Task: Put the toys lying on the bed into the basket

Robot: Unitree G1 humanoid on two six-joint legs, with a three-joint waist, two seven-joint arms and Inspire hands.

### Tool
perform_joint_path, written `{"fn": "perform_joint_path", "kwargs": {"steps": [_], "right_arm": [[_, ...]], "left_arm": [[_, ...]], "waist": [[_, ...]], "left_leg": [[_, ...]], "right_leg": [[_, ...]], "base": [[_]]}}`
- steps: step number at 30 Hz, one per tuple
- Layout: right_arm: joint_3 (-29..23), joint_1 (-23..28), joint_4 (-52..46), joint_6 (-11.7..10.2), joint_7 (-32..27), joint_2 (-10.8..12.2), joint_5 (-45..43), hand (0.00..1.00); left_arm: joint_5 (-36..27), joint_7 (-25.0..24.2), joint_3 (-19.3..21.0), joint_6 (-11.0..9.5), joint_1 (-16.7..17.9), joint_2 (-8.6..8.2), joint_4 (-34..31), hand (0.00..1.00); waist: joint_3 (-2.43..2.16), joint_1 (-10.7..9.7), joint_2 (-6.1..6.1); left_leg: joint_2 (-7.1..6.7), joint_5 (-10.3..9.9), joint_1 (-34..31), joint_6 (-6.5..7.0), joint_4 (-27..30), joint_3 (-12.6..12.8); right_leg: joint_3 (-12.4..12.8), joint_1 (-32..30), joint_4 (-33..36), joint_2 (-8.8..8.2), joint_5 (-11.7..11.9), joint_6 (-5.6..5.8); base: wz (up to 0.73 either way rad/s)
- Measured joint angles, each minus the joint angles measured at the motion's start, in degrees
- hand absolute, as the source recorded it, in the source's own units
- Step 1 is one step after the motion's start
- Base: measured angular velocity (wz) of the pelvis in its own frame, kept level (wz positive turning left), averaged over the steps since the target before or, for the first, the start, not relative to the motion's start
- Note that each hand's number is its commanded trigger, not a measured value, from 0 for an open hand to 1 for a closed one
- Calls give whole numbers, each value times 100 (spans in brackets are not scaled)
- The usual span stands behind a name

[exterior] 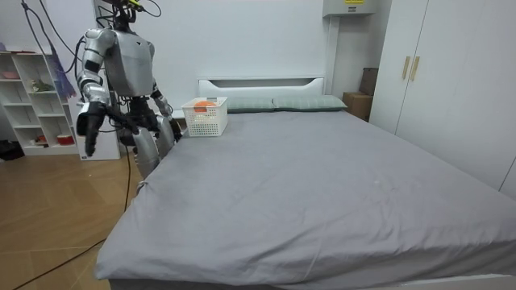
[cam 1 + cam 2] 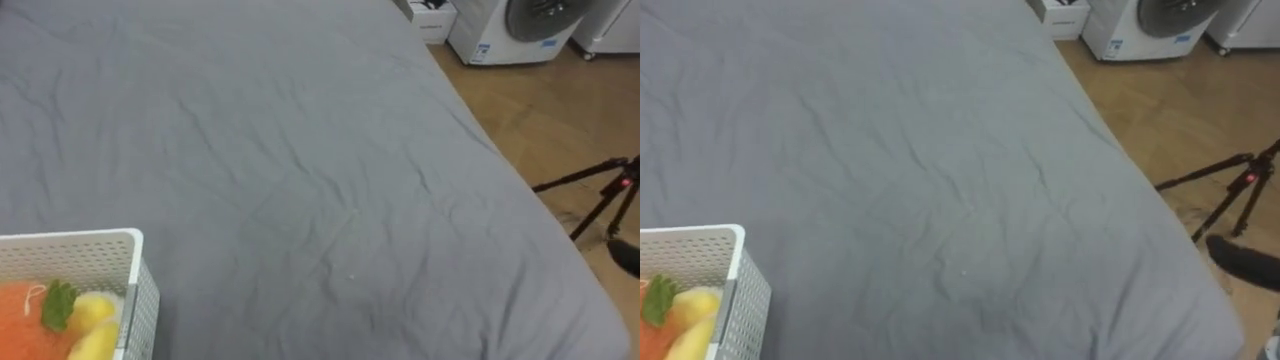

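Observation:
A white perforated basket point(image 2: 100, 241) stands on the grey bed point(image 2: 300, 170) at the lower left of the eye views. It holds an orange plush toy point(image 2: 20, 318) with a green leaf and yellow plush toys point(image 2: 92, 312). The sheet around it is bare and wrinkled. In the room view I stand at the bed's side near the headboard, beside the basket point(image 1: 205, 117). My right hand point(image 1: 87, 127) hangs low away from the bed, fingers loose. My left hand point(image 1: 171, 122) is down by the mattress edge, close to the basket.
Wooden floor lies past the bed's right edge, with a washing machine point(image 2: 515, 25) and a black tripod point(image 2: 600, 190). The room view has a white shelf point(image 1: 32, 97) behind me, pillows point(image 1: 298, 102) at the headboard and a wardrobe point(image 1: 435, 80).

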Motion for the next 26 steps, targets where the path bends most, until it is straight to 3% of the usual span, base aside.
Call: {"fn": "perform_joint_path", "kwargs": {"steps": [5,10,15,16,17,19,22,26], "right_arm": [[-203,346,960,-205,-577,370,807,0],[-226,605,2281,-335,-745,574,1295,0],[-173,752,3710,-376,-369,816,1345,0],[-83,770,4174,-366,-148,820,1324,0],[112,772,4512,-326,71,830,1279,0],[522,807,4992,-253,414,833,953,0],[1185,739,5443,35,992,866,333,0],[1586,614,5612,261,1507,902,-524,0]], "left_arm": [[5,140,29,21,68,-16,1,0],[-32,236,31,20,85,-48,2,0],[-94,241,49,15,148,-122,25,0],[-70,241,52,-2,149,-131,121,0],[-52,240,51,-13,135,-147,169,0],[-52,240,32,-36,64,-159,335,0],[-40,240,23,-36,-3,-175,449,0],[0,241,2,-39,-101,-189,572,0]], "waist": [[-3,-75,-7],[2,-97,19],[-23,-84,130],[-55,-64,166],[-70,-39,173],[-56,34,218],[-69,105,278],[-57,249,305]], "left_leg": [[11,-4,20,-19,-17,-9],[15,-9,11,-27,-15,-17],[14,-13,90,-33,-30,-36],[9,-21,124,-41,-38,-46],[6,-26,148,-43,-40,-45],[4,-31,193,-45,-48,-32],[4,-42,287,-45,-99,-31],[-1,-41,394,-46,-133,-28]], "right_leg": [[14,21,0,20,-8,-10],[10,33,-1,20,-20,-26],[6,85,5,19,-39,-46],[-5,122,15,15,-64,-49],[-2,134,19,13,-73,-48],[4,165,19,17,-75,-49],[22,245,20,15,-98,-50],[12,362,5,18,-98,-51]], "base": [[0],[0],[0],[0],[0],[-5],[-1],[0]]}}
